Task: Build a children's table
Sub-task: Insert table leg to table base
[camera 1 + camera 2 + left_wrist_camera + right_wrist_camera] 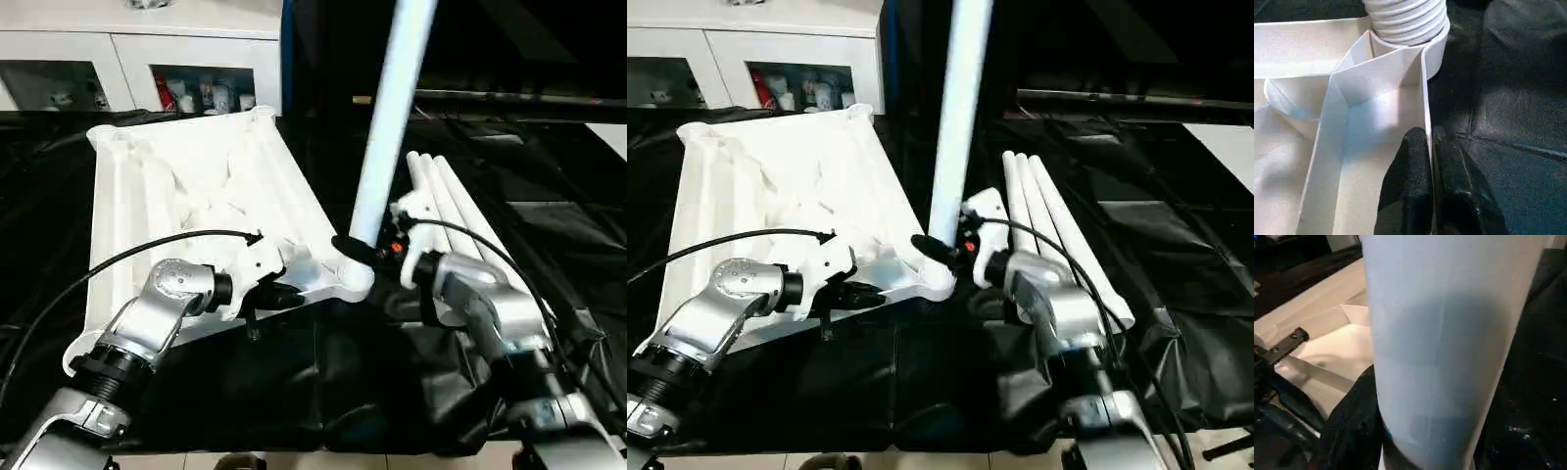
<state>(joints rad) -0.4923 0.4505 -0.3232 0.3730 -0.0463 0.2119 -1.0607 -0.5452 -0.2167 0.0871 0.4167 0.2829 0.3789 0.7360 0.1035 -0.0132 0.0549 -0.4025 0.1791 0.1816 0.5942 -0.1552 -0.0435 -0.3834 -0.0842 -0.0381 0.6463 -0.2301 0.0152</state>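
The right gripper (364, 251) grasps a leg (392, 117) standing nearly upright in the near corner socket (355, 281) of the upturned tabletop (186, 186). The left gripper (1432, 186) pinches the tabletop's rim just beside it, apparently steadying. Three spare legs (456, 211) lie to the right.

I can't read any words, numbers or signs here. My white table top (186, 196) and the leg (392, 117) I hold are plain, with no writing. The things in the cabinet (196, 93) behind are too small and blurry for me to read.
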